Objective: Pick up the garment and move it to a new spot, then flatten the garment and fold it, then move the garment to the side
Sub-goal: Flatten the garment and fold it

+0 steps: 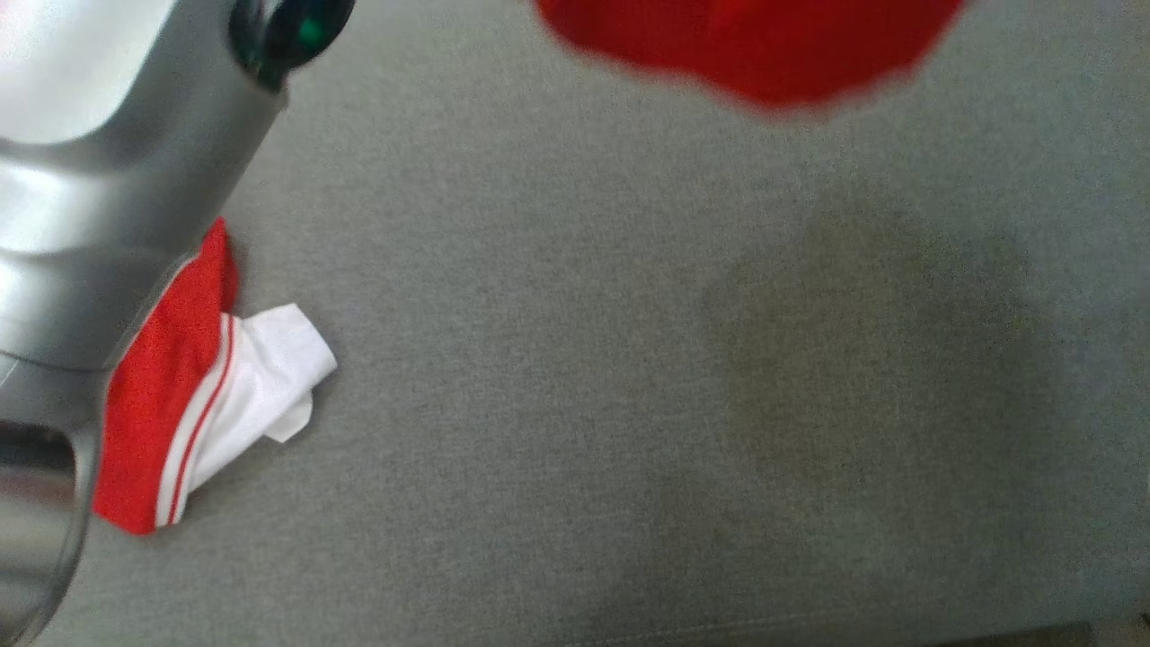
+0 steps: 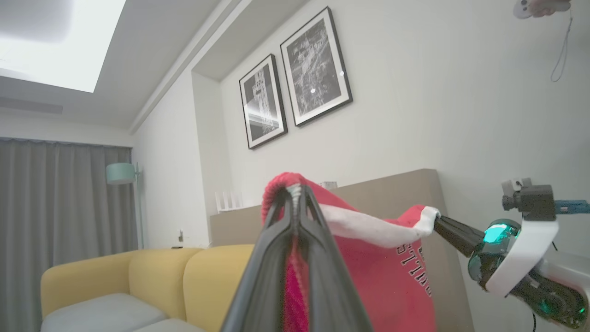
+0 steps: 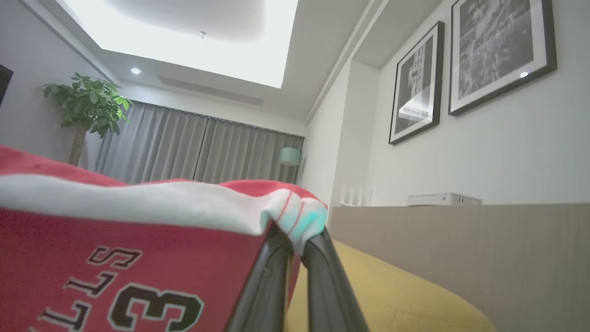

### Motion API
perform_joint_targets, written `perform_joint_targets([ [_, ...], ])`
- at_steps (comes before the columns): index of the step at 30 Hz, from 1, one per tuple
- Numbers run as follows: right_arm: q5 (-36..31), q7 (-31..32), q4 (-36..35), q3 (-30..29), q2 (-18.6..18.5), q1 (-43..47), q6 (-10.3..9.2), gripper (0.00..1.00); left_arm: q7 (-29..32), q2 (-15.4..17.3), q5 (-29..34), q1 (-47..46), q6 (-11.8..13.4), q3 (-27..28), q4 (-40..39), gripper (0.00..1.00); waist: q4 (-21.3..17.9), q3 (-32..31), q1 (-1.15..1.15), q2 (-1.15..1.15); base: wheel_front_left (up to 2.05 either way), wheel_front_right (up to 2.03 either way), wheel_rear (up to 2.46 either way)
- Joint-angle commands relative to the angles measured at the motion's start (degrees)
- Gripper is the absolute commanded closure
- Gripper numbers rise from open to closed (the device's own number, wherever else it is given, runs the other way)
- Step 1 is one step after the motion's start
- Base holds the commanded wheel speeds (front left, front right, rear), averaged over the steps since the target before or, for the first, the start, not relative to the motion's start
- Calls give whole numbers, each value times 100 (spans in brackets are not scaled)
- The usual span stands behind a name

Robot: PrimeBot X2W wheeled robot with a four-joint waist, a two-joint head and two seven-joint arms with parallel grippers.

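Note:
The garment (image 2: 382,272) is a red jersey with white trim and black lettering, held up in the air and stretched between both grippers. My left gripper (image 2: 296,191) is shut on a bunched red edge of it. My right gripper (image 3: 297,240) is shut on the white striped trim, and this right gripper (image 2: 438,220) also shows in the left wrist view, pinching the far corner. In the head view a blurred red part of the garment (image 1: 755,45) hangs at the top, and another red and white garment lies on the grey surface beside my pale left forearm (image 1: 99,180).
A grey fabric surface (image 1: 629,359) lies below the garment. A yellow sofa (image 2: 138,276) stands behind, with a brown panel (image 3: 461,249) and framed pictures (image 2: 295,78) on the wall. A potted plant (image 3: 87,106) and grey curtains (image 3: 198,147) are farther back.

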Motion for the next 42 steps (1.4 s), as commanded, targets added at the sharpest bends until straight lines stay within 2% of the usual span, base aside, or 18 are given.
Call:
perform_joint_targets([
  [1,-82,-28,-252,4,-39,-118,39,100,-20,38,123,-175,9,298,-263,100,-106,285,-2,0,0,0,0],
  [4,-81,-28,-370,-91,-87,-103,39,100,-20,17,193,-54,9,251,-491,100,-117,367,-2,0,0,0,0],
  [8,-83,-28,-547,-152,-98,490,39,100,-20,224,206,664,9,-24,-830,100,-136,419,-2,0,0,0,0],
  [13,-17,-28,-701,-352,-103,1921,39,100,-20,480,320,2048,9,-600,-1136,100,-88,353,-2,0,0,0,0],
  [17,2,-28,-920,-674,14,3256,39,100,-20,558,422,3421,9,-985,-1209,100,-121,151,-2,0,0,0,0],
  [21,-62,56,-1281,-981,151,4554,39,100,-21,513,547,4622,9,-1294,-1078,100,-212,-138,-2,0,0,0,0],
  [24,-137,363,-1894,-1262,286,5412,39,100,-21,397,584,5267,9,-1486,-964,100,-254,-324,-2,0,0,0,0],
  [27,-90,734,-2500,-1391,303,5911,39,100,-21,218,525,5614,9,-1449,-926,100,-257,-376,-2,0,0,0,0],
  [31,-16,1270,-2894,-1313,105,5908,39,100,-21,-82,220,5668,9,-1255,-980,100,-84,-325,-2,0,0,0,0],
  [34,16,1659,-2772,-1061,-141,5537,39,100,-21,-279,-249,5490,9,-1203,-930,100,110,-265,-2,0,0,0,0],
  [38,120,2043,-2140,-625,-474,4881,39,100,-21,-501,-907,5079,9,-1259,-693,100,419,-217,-2,0,0,0,0],
  [42,222,2164,-1279,-183,-740,4135,39,100,-21,-722,-1357,4710,9,-1281,-454,100,647,-112,-2,0,0,0,0],
])
